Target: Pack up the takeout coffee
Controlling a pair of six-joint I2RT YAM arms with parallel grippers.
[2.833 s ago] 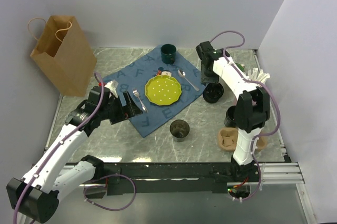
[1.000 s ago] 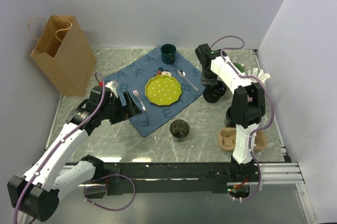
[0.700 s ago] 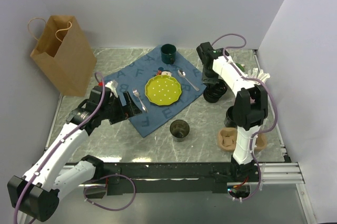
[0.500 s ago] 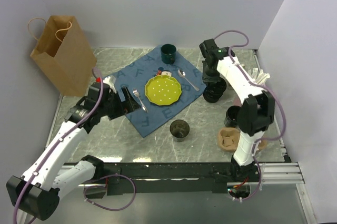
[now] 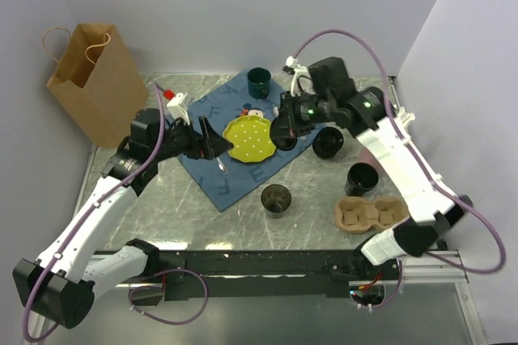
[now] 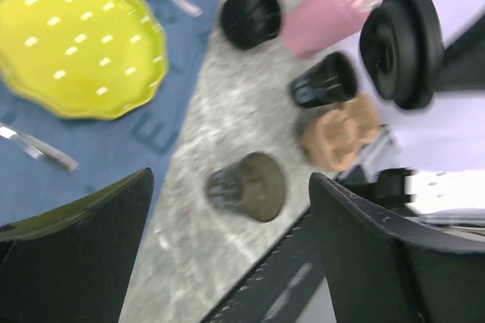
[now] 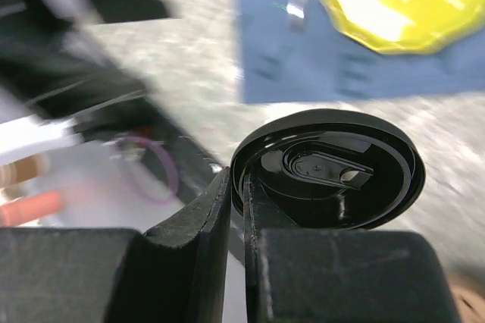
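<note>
— What are you gripping in your right hand point(image 7: 236, 186)?

— I am pinching a round black lid point(image 7: 326, 167) by its rim, fingers pressed together on it. I am carrying it high above the yellow plate point(image 5: 251, 138), so I judge it is meant for a cup that is standing open

— Which cup?

— Probably the open black cup point(image 5: 276, 198) sitting on the bare tabletop point(image 5: 162, 207) just in front of the blue placemat point(image 5: 235, 185). A second black cup point(image 5: 362, 177) is standing next to the pulp carrier point(image 5: 368, 214). A third black cup point(image 5: 328, 144) is resting beside the placemat's right edge, and I cannot tell whether that one is lidded

— And the left hand point(image 6: 231, 186)?

— I am holding it spread wide and empty, looking down at that open black cup. My guess is that it is waiting to steady the cup while the lid is going on. No cup is sitting in the carrier yet, so the packing itself is only beginning
</note>
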